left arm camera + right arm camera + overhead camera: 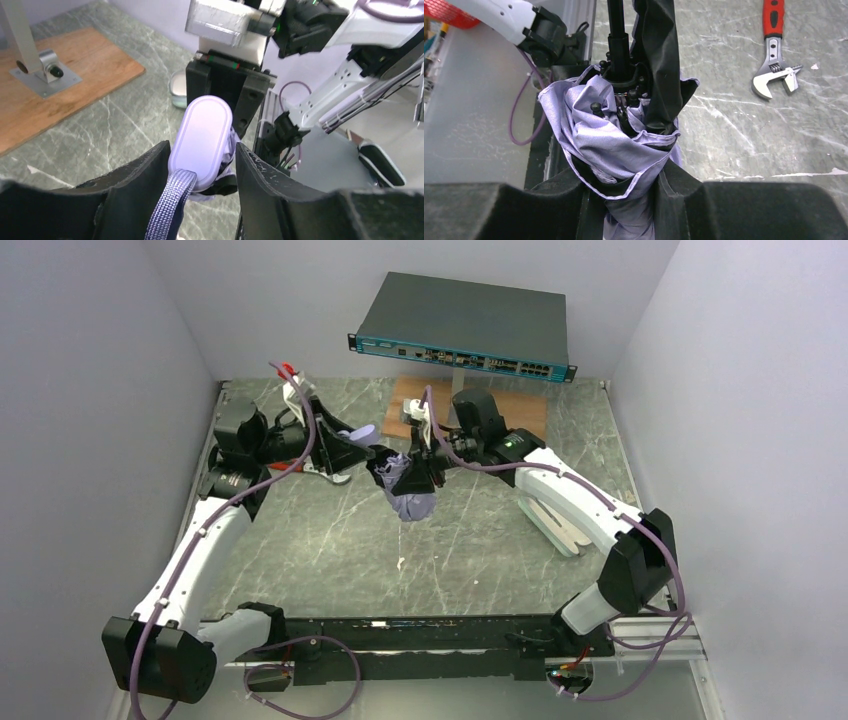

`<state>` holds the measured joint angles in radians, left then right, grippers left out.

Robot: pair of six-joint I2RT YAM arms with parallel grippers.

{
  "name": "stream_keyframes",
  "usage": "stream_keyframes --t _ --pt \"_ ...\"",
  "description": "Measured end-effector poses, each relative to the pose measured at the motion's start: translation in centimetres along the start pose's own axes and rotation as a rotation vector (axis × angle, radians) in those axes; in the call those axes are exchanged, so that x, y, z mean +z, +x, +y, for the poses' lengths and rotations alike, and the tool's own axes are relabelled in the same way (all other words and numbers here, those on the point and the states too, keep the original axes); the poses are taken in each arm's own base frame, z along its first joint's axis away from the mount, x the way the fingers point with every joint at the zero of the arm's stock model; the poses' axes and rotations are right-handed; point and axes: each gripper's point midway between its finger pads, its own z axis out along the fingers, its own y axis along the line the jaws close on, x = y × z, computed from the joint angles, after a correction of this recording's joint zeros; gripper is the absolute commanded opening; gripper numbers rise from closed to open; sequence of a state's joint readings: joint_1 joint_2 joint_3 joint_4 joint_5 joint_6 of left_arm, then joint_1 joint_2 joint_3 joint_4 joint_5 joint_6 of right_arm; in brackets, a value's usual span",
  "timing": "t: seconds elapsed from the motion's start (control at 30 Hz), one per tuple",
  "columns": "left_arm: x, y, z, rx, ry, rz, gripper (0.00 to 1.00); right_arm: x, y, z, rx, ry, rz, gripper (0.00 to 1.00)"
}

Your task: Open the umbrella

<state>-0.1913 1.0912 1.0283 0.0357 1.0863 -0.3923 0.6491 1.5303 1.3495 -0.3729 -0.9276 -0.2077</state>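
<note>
**Top view.** At the centre of the frame the compact folding umbrella of pale lavender-white fabric and black lining [412, 502] hangs above the grey marbled desk [330, 550]. It sits between the left claw [345, 452] and the right claw [418, 478]. Its canopy is a crumpled bundle, not spread, so I judge the opening itself not yet done; only a two-sided hold is set up. A flat dark teal network switch [460, 320] sits at upper centre, behind a brown wooden board [520, 410]. A pale mint-rimmed case shows on the desk at right.

**Left wrist view.** The umbrella's small rounded pale lavender handle [202, 132] fills the centre between the left claw's black fingers [145, 172]. A woven lavender strap [167, 205] falls to the lower edge. The fingers flank the handle very closely, but I cannot tell whether they pinch it. Just above centre, a pale mint rounded case [176, 92] stands on the desk, mostly hidden by the right claw. Whether anything is in it cannot be seen.

**Right wrist view.** At lower centre the right claw is clenched on the folded fabric. The ribs lie collapsed round the thin black shaft [616, 30], which runs to the top edge. What is left, as I read it, is to draw handle and canopy apart along the shaft until the ribs spread. A red-handled adjustable wrench [776, 55] lies on the desk at upper right.
</note>
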Motion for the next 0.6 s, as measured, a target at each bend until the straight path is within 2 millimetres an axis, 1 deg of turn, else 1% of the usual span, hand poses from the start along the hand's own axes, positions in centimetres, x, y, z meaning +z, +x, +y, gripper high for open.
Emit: stream_keyframes --t 0.1,0.13,0.17,0.23,0.27,0.3,0.33,0.37,0.47,0.5,0.6 --pt "0.1 -1.5 -0.1 -0.009 -0.005 -0.052 0.58 0.2 -0.5 0.2 0.031 -0.011 -0.02 0.0" --pt "0.2 -2.1 -0.2 -0.008 -0.005 -0.077 0.56 0.2 -0.7 0.3 0.044 -0.019 -0.028 0.0" --pt "0.2 -2.6 -0.3 -0.008 -0.004 -0.093 0.52 0.3 -0.8 0.3 0.051 -0.022 -0.03 0.0" --pt "0.2 -3.5 -0.6 -0.013 0.0 -0.126 0.4 0.5 -1.0 0.3 0.063 -0.033 -0.041 0.0" --pt "0.2 -3.9 -0.5 -0.015 0.0 -0.139 0.32 0.5 -1.2 0.4 0.062 -0.042 -0.049 0.0" --pt "0.2 -4.2 -0.5 -0.019 0.001 -0.149 0.27 0.5 -1.4 0.5 0.061 -0.047 -0.056 0.0" --pt "0.2 -4.4 -0.4 -0.019 0.002 -0.157 0.25 0.5 -1.6 0.6 0.061 -0.051 -0.061 0.0" --pt "0.3 -4.5 -0.4 -0.024 0.004 -0.16 0.27 0.5 -1.7 0.6 0.063 -0.054 -0.064 0.0" --pt "0.3 -4.6 -0.4 -0.028 0.007 -0.163 0.52 0.5 -1.7 0.7 0.068 -0.062 -0.066 0.0" --pt "0.3 -4.6 -0.4 -0.029 0.007 -0.163 0.54 0.5 -1.8 0.7 0.068 -0.062 -0.067 0.0" --pt "0.2 -4.6 -0.5 -0.025 0.004 -0.163 0.52 0.6 -1.8 0.8 0.079 -0.061 -0.067 0.0"
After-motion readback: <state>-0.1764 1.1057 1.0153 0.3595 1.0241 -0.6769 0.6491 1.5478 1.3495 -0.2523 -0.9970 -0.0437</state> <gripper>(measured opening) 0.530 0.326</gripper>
